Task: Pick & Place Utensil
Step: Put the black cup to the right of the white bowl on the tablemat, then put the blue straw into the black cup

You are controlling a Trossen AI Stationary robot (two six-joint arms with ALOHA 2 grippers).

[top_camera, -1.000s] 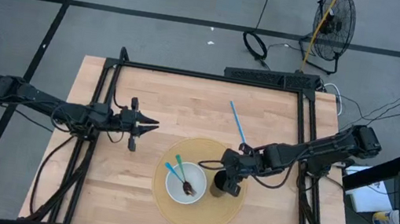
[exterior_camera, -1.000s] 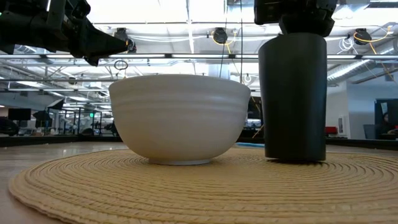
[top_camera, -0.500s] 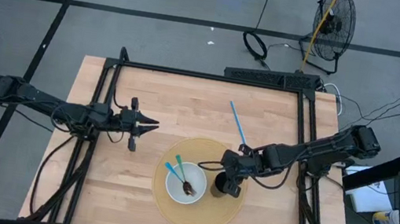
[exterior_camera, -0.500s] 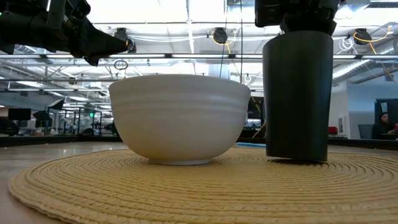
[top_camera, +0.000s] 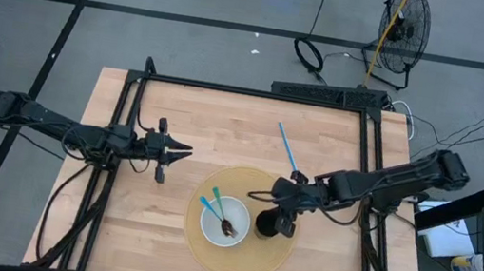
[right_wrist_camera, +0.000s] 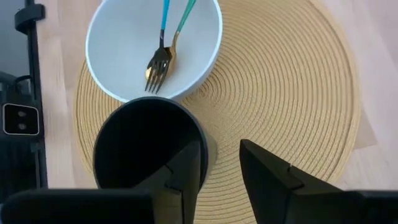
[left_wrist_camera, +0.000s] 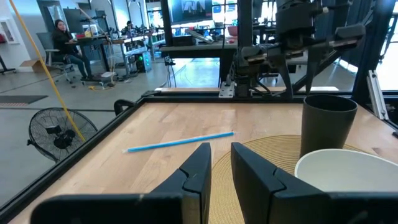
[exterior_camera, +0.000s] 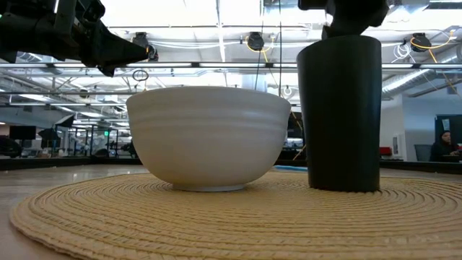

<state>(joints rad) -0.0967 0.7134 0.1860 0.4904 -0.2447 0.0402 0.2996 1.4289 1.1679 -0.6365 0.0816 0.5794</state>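
Note:
A white bowl [top_camera: 236, 236] stands on a round woven placemat [top_camera: 242, 262]. Two teal-handled utensils [top_camera: 216, 211] lie in it, one a dark fork [right_wrist_camera: 158, 62]. A dark cup [top_camera: 264, 223] stands upright on the mat beside the bowl. My right gripper [right_wrist_camera: 224, 177] is open just above the cup's rim on the side away from the bowl. A blue straw [top_camera: 287, 149] lies flat on the table beyond the mat. My left gripper [top_camera: 182, 152] waits over the table's left half, narrowly open and holding nothing. My right gripper points down over the cup's rim [right_wrist_camera: 200, 144] on the side away from the bowl. One finger [right_wrist_camera: 186, 171] overlaps that rim and the other stands outside it. I cannot tell whether either finger touches the cup, which stands upright on the mat.
A black frame [top_camera: 249, 91] runs along the table's far, left and right edges. Bare wood lies between my left gripper and the mat, and on the far half around the straw. A fan [top_camera: 405, 21] and cables lie on the floor beyond the table.
The cup was tipped and shifted slightly toward the table's right half a second ago. It now stands upright again on the mat. My right gripper has risen from the cup's top.

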